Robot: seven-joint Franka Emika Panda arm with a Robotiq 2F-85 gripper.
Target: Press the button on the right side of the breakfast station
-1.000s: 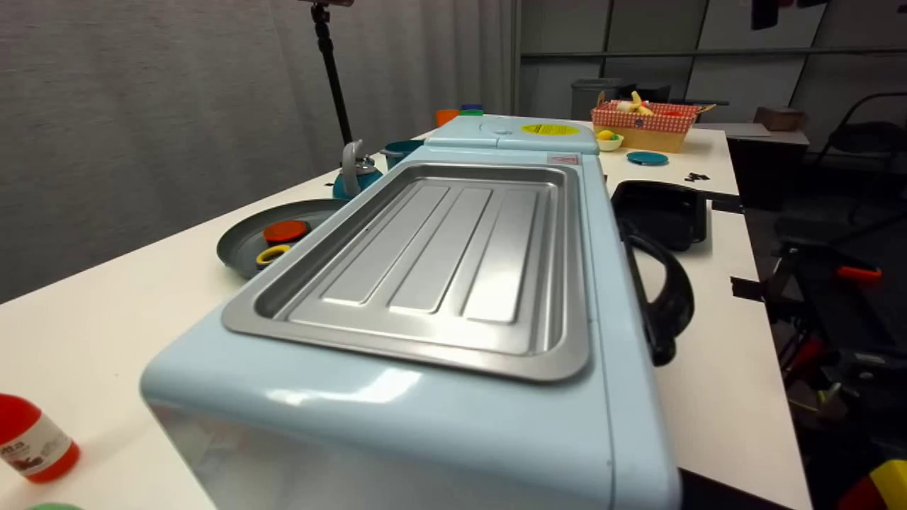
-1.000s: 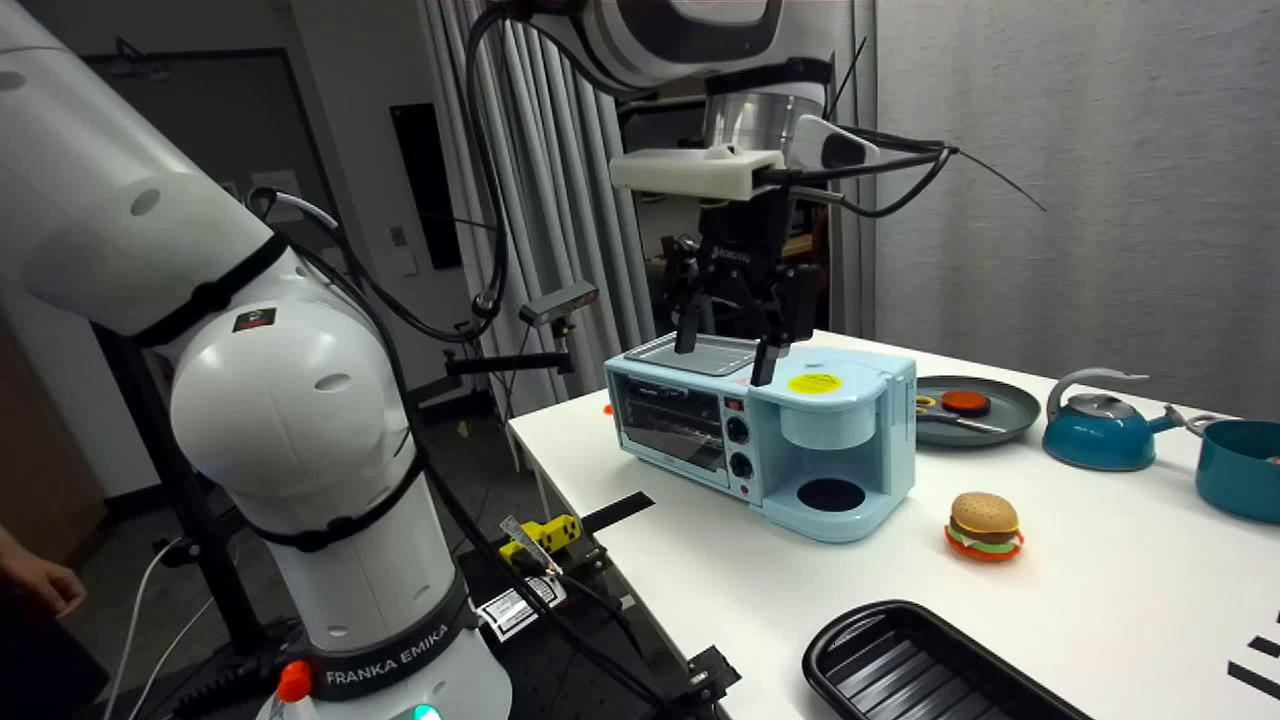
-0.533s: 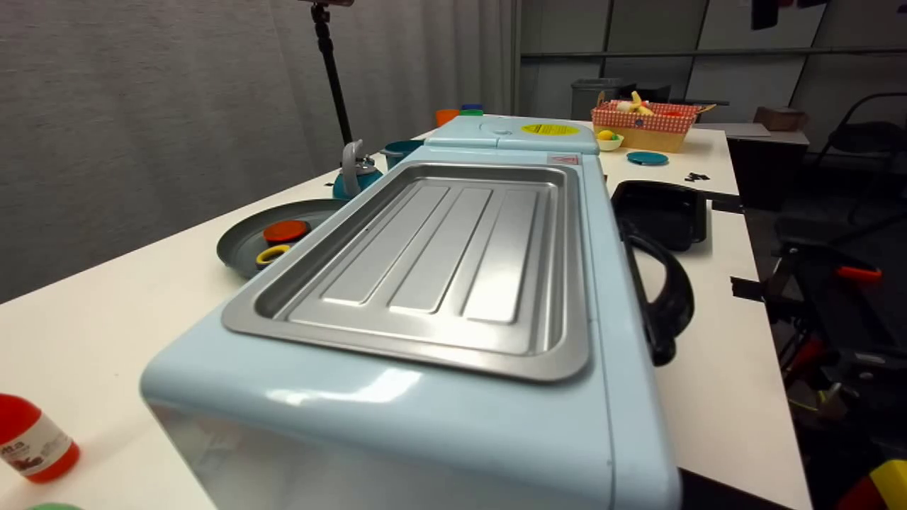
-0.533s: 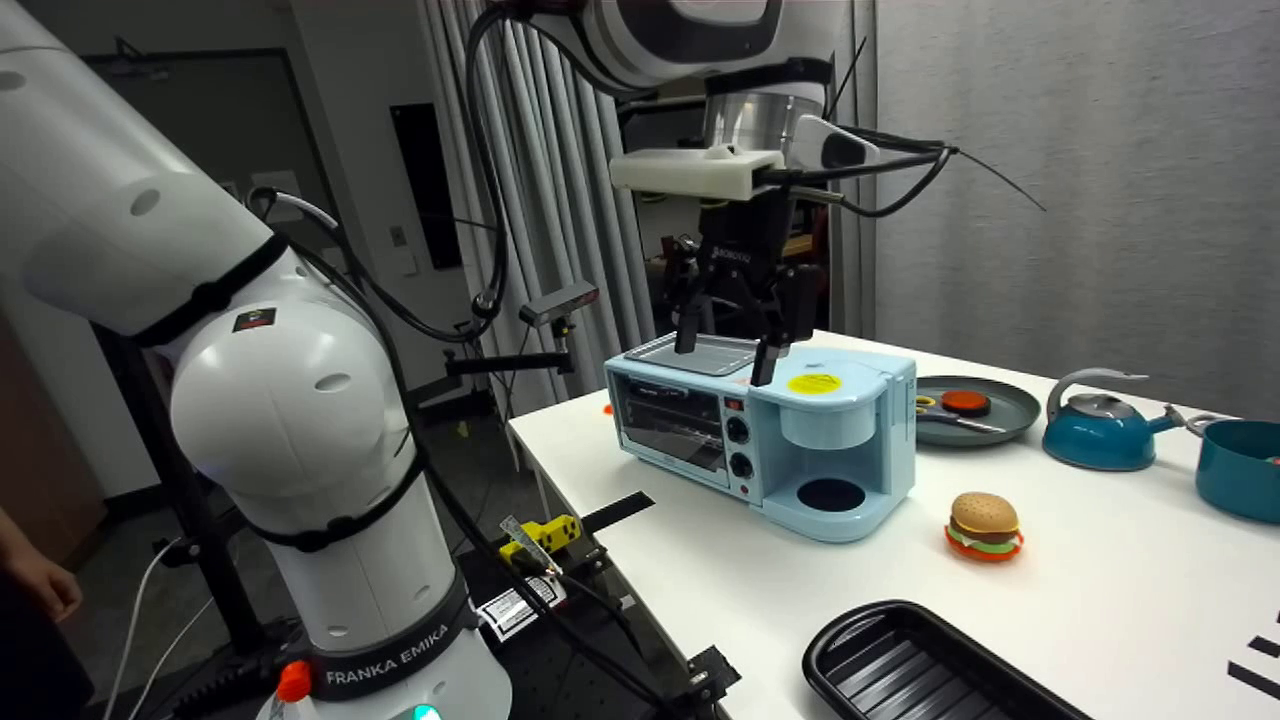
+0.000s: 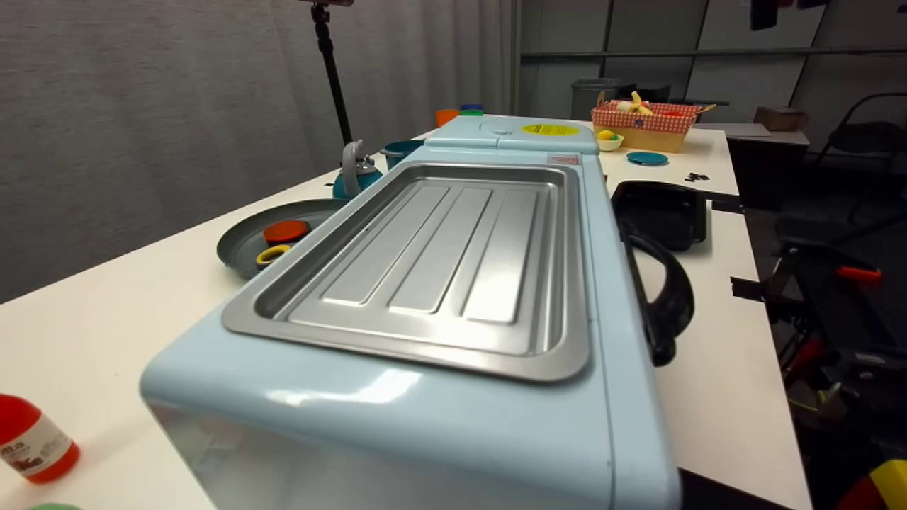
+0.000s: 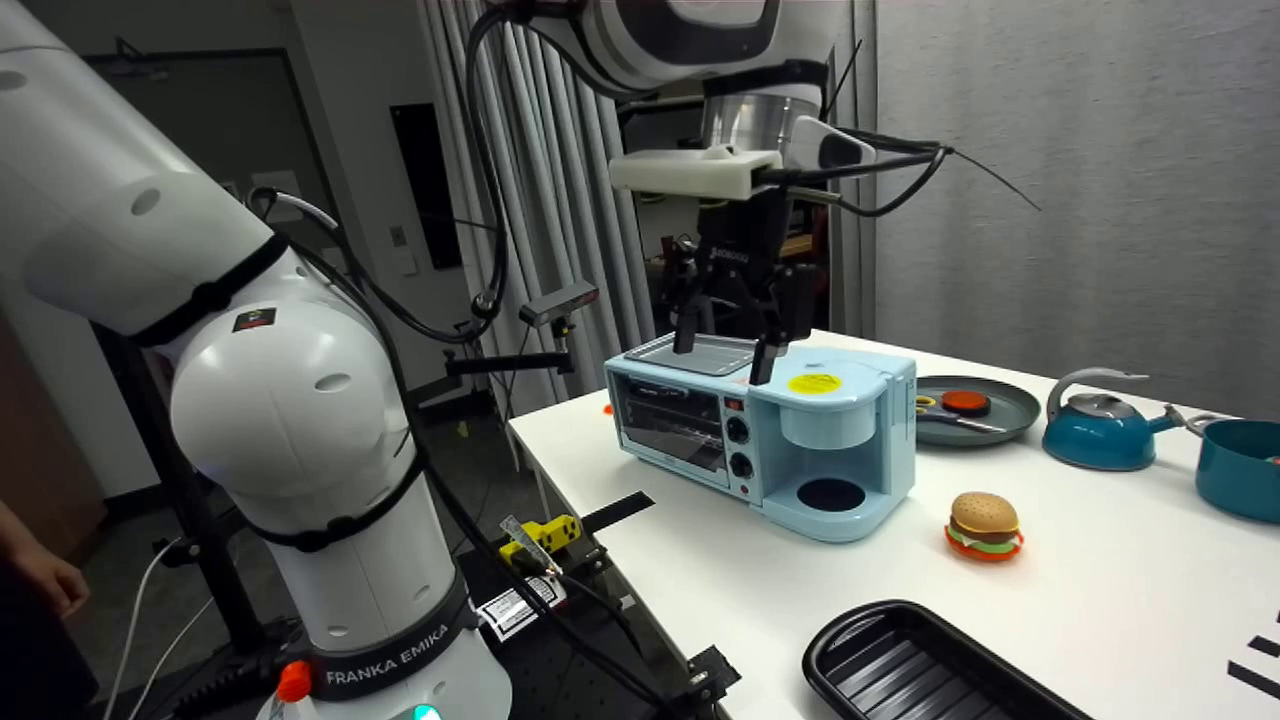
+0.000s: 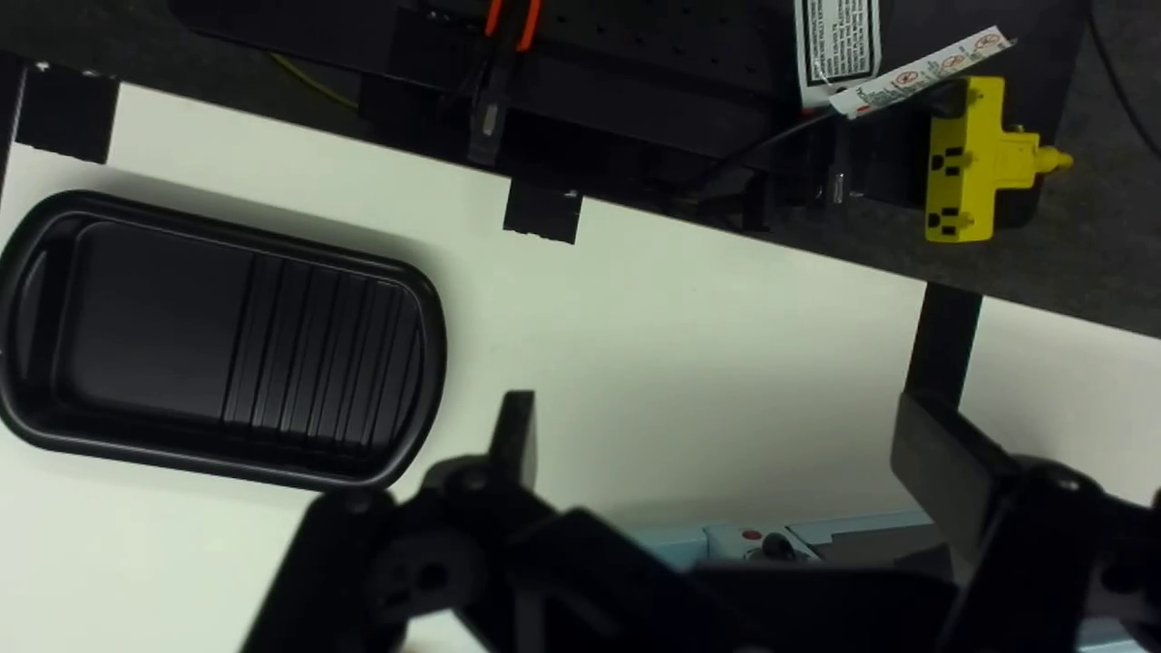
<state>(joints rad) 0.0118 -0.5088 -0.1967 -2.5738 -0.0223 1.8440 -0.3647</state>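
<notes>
well, curtains back the breakfast station and table.

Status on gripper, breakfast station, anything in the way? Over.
Gripper open, holding nothing. Breakfast station upright on white table, front knobs uncovered. Black ribbed pan stands apart, likely not blocking.

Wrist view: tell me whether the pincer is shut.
No, the pincer is open: its two fingers stand apart, with the white table visible between them.
</notes>
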